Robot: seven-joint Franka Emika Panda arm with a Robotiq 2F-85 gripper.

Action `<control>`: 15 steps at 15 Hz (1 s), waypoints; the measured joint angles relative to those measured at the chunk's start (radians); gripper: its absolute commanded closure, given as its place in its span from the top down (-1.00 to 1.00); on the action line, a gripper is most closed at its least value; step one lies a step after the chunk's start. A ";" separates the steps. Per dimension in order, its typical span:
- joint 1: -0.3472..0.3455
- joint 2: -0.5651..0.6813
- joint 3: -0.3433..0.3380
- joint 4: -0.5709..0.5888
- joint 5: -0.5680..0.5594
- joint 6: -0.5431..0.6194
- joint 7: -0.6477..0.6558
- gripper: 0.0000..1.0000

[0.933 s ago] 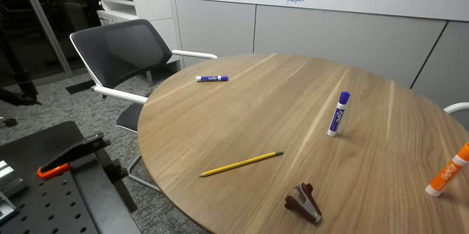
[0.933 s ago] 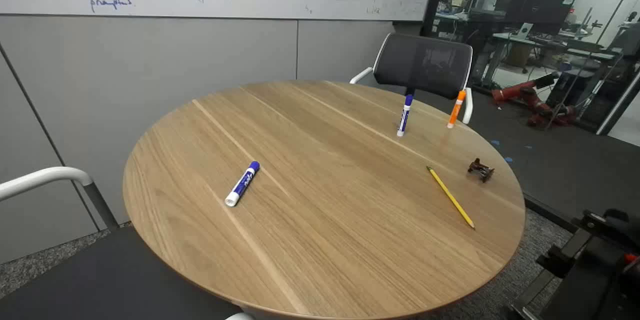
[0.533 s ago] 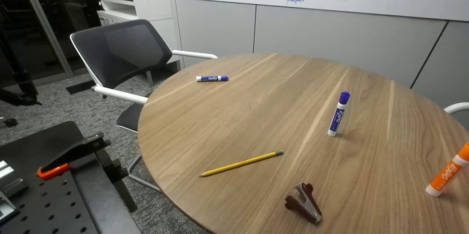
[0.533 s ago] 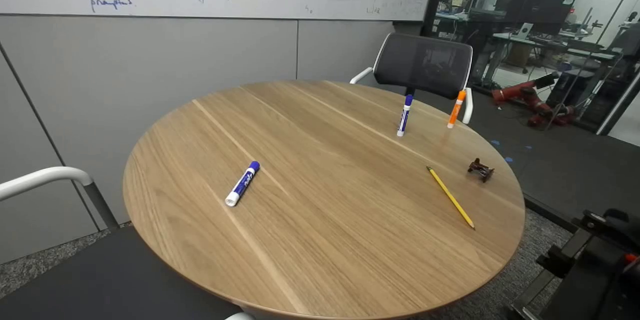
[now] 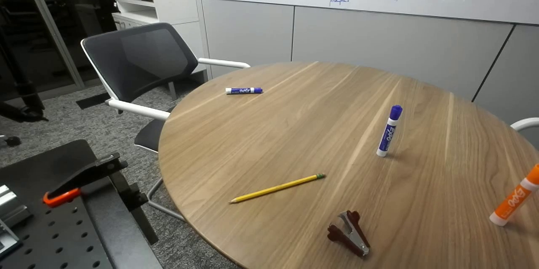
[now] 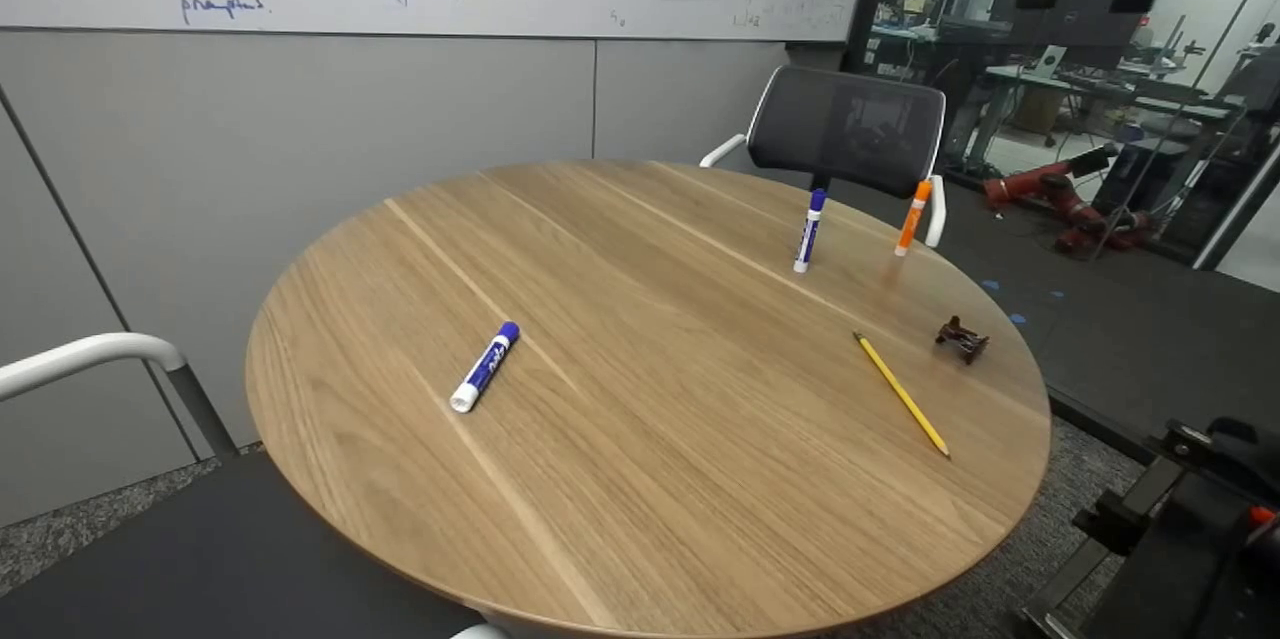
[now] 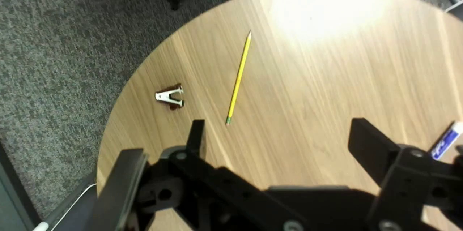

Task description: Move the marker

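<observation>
Has black gripper [image 7: 279,135] wide; pinch mid-barrel probably light, slick, upright purple-and-white plastic marker [image 5: 388,131] or lying twin [image 5: 244,90], apart from yellow wooden pencil [image 5: 276,188].

Left marker [image 5: 244,90] and middle marker [image 5: 388,135] are purple and white — right marker [image 5: 514,198] orange-and-white, pencil [image 5: 278,188] yellow, table [image 5: 273,147] pale-streaked brown.

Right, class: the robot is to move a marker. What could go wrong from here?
It could choose wrongly: the lying purple Expo marker and the upright purple Expo marker look alike. If the open gripper brushes the upright one, it might topple. The lying one could roll when touched.
</observation>
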 measured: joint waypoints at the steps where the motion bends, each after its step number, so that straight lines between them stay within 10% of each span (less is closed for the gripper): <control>1: -0.008 0.054 -0.018 0.043 0.009 0.038 -0.004 1.00; 15: -0.111 0.833 -0.071 0.766 0.092 0.201 -0.023 1.00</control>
